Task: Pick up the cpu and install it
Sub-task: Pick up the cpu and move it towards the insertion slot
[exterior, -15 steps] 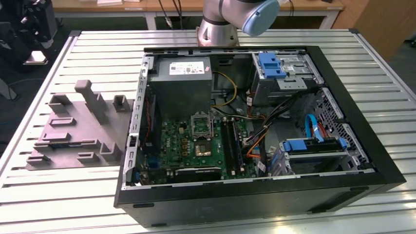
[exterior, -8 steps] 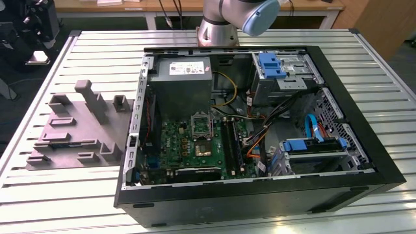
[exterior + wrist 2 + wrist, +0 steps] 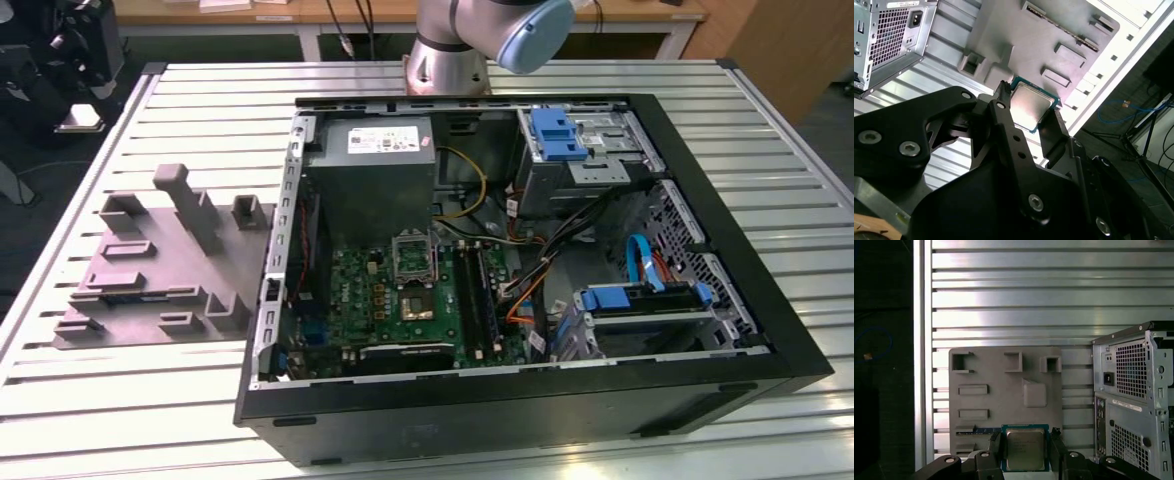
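The gripper (image 3: 1025,446) is clamped on the cpu (image 3: 1025,454), which is pinched by two opposite edges, presumably so its underside is kept untouched. It is held flat, silver top towards the wrist; being square, it has no long axis. Beyond it a grey tray (image 3: 1004,405) is seen, with a computer case (image 3: 1134,405) alongside.

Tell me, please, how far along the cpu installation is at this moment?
Done: the small, square, silver-topped cpu looks picked up, clamped in the black gripper in both wrist views, apparently above the grey moulded plastic tray. In hand: the cpu, with a finger against each of two opposite edges. Left: the installing; the cpu is outside the open black computer case, away from its green motherboard.
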Motion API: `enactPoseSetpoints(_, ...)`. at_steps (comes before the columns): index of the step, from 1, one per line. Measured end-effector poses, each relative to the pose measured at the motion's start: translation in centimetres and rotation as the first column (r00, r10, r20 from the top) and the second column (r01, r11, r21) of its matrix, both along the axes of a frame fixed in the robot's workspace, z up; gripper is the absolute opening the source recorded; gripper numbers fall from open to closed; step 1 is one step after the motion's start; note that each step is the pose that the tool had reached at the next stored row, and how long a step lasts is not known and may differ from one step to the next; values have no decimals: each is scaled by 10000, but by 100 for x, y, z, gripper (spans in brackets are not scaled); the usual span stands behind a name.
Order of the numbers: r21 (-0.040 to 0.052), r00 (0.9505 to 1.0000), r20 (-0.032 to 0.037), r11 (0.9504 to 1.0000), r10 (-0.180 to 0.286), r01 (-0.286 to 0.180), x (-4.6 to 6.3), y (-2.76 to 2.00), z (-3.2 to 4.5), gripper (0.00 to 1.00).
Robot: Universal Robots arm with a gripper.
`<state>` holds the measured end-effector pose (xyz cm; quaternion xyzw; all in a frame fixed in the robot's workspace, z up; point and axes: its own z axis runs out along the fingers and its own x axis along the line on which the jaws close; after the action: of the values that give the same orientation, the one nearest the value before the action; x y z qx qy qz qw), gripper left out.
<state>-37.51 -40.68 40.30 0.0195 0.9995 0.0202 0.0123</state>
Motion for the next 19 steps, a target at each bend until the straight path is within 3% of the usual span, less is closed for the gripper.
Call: enactPoseSetpoints(19,-1,10000,-1,10000,0,0,46,0,1,47)
